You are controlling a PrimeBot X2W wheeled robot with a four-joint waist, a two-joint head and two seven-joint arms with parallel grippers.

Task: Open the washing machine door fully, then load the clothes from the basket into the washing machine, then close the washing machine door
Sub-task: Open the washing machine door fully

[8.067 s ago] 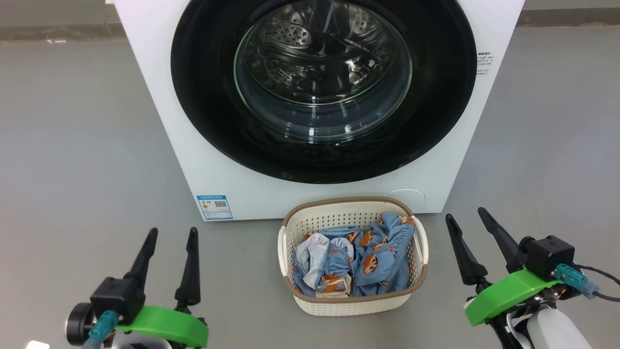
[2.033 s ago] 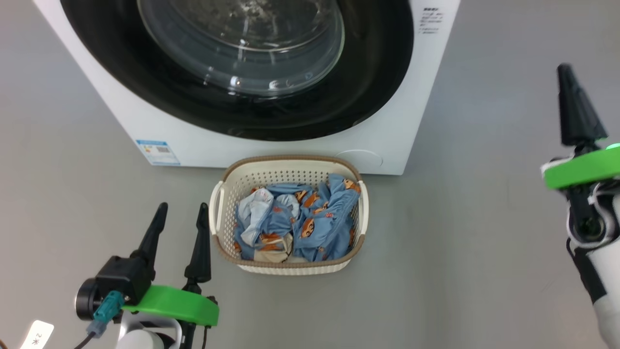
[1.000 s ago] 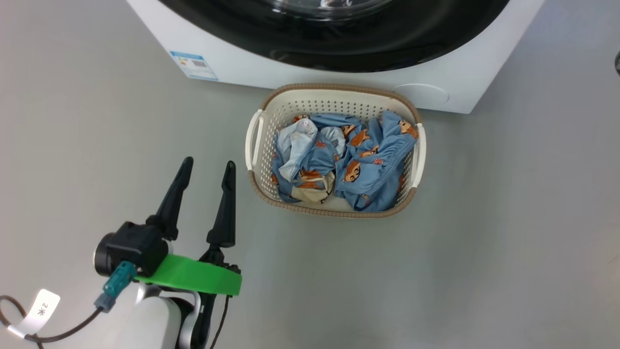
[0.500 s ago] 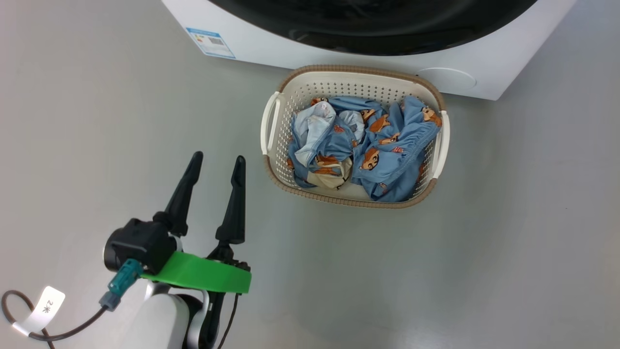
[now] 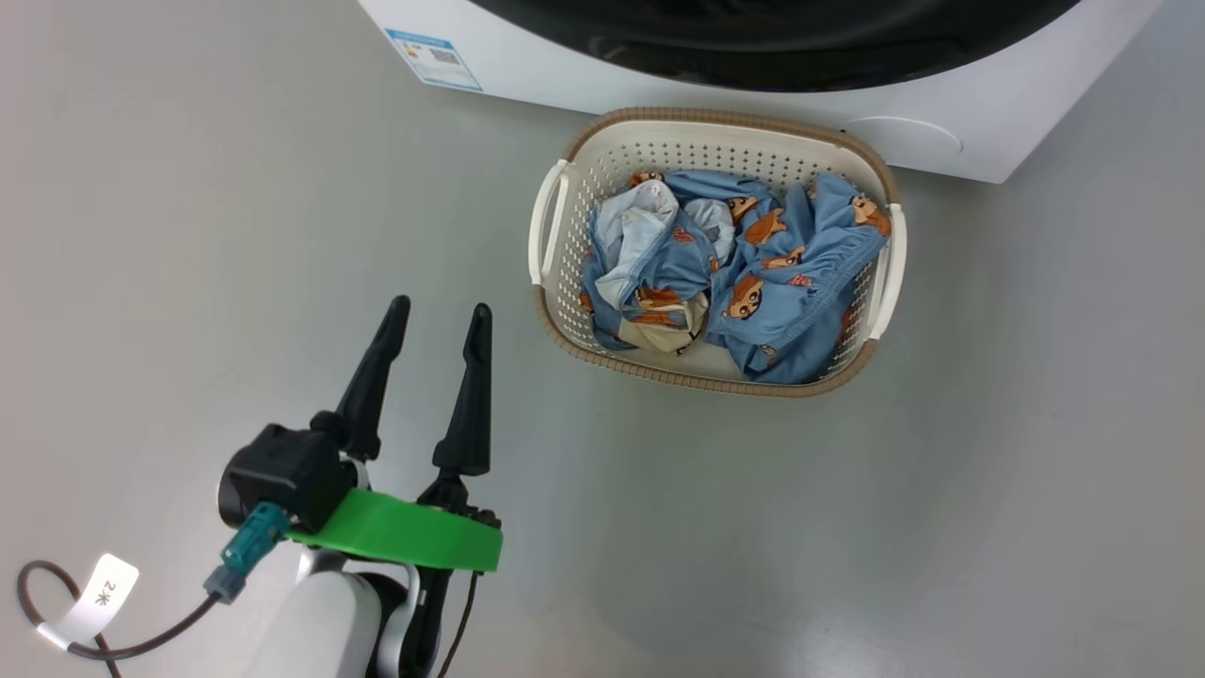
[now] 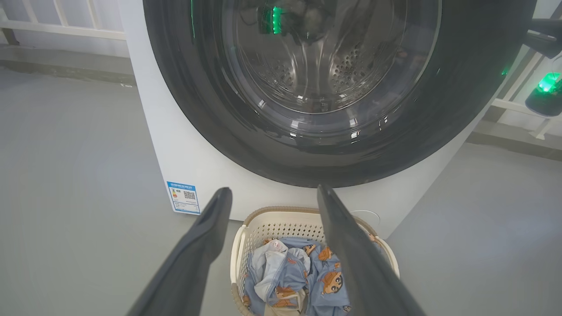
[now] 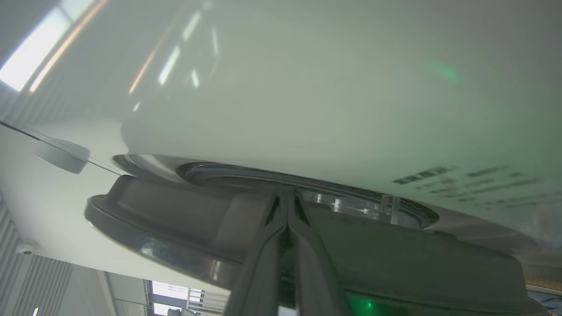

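Note:
The basket (image 5: 715, 118) stands on the floor against the washing machine (image 5: 941, 104), with the blue printed clothes (image 5: 753, 273) bunched inside. The lower rim of the black washing machine door (image 5: 772, 47) crosses the top of the head view. My left gripper (image 5: 441, 306) hovers open and empty to the basket's left; its wrist view looks past its gripper (image 6: 273, 189) at the door (image 6: 197, 109), the basket (image 6: 281, 210) and the clothes (image 6: 303, 281). My right gripper (image 7: 287, 193) is shut, its tips in the gap between the door's dark edge (image 7: 175, 210) and the machine's white front (image 7: 307, 87).
Grey floor lies open all around the basket. A blue label (image 5: 433, 56) marks the machine's lower left corner and a round cover (image 5: 904, 137) its lower right. A tagged cable (image 5: 94, 593) hangs by my left arm. White railings (image 6: 66, 26) run behind the machine.
The head camera has tilted down and turned, so the machine and basket have shifted in the picture. My right gripper left that view after rising at its right edge. The left gripper stays open.

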